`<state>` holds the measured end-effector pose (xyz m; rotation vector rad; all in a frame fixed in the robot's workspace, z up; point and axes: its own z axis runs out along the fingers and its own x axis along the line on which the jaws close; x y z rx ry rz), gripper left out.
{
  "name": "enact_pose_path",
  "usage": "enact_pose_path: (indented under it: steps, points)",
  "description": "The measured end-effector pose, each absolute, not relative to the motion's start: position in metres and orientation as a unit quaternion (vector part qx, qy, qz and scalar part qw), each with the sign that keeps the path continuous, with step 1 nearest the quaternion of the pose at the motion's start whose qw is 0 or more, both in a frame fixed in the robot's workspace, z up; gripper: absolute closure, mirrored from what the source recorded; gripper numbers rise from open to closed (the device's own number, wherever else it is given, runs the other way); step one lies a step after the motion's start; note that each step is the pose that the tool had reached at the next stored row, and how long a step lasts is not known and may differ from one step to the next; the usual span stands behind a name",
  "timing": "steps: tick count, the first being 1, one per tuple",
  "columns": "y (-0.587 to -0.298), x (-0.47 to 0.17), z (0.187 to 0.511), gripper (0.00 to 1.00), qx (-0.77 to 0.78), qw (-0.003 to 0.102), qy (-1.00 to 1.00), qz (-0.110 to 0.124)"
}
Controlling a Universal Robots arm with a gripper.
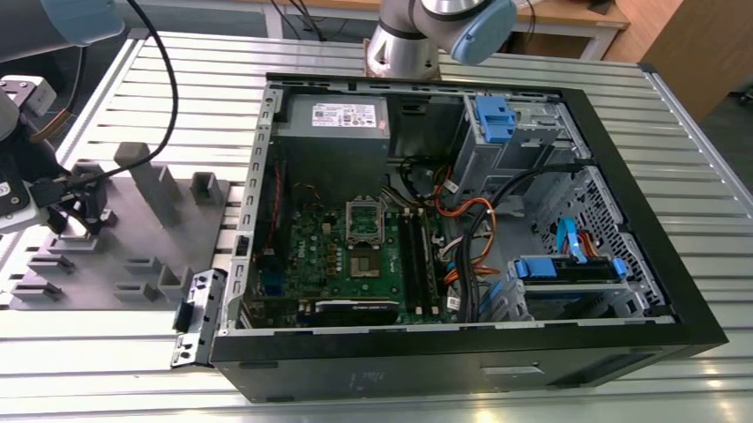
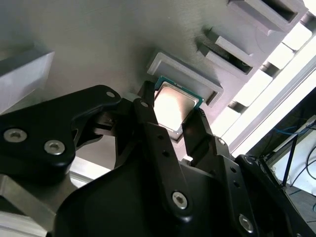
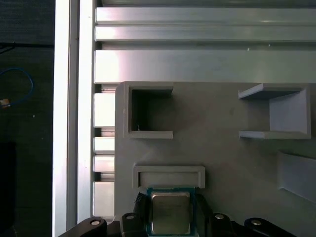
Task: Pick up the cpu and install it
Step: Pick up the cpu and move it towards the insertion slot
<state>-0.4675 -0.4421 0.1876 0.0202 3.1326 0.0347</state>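
1. Firstly, in the exterior view, an open computer case (image 1: 471,366) lay on a slatted metal table (image 1: 118,352). A green board (image 1: 353,264) sat on the floor of the case, with a silver socket frame (image 1: 365,220) on it. At the exterior view's left, well apart from the board, a grey plate (image 1: 123,251) carried several grey blocks. The pincer (image 1: 73,211) hung low over the plate's outer edge. The arm's base (image 1: 406,44) stood beyond the case.

2. In the second wrist view, the pincer (image 2: 173,112) was closed on the cpu (image 2: 175,102). One black finger (image 2: 148,118) pressed against one edge and its mate (image 2: 197,131) against the opposite edge. The cpu showed a dull silver top and a green rim. It sat just beside a low U-shaped grey holder (image 2: 187,74) on the plate (image 2: 98,39). Whether the cpu rested on the plate or was raised off it, I could not tell.

3. In the first wrist view, the cpu (image 3: 170,215) lay squarely between the two fingertips (image 3: 139,203), just beside the open side of the U-shaped holder (image 3: 169,175). Further along the plate (image 3: 222,148) stood an open grey box (image 3: 148,111), and past the plate's edge ran the table's bright slats (image 3: 197,59).
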Motion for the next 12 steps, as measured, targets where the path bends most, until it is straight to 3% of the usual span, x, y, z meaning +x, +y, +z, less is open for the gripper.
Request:
enact_pose_path:
  steps: [12]
  points:
    - [-0.4422, -0.4677, 0.1840, 0.53, 0.006, 0.005, 1.000, 0.011]
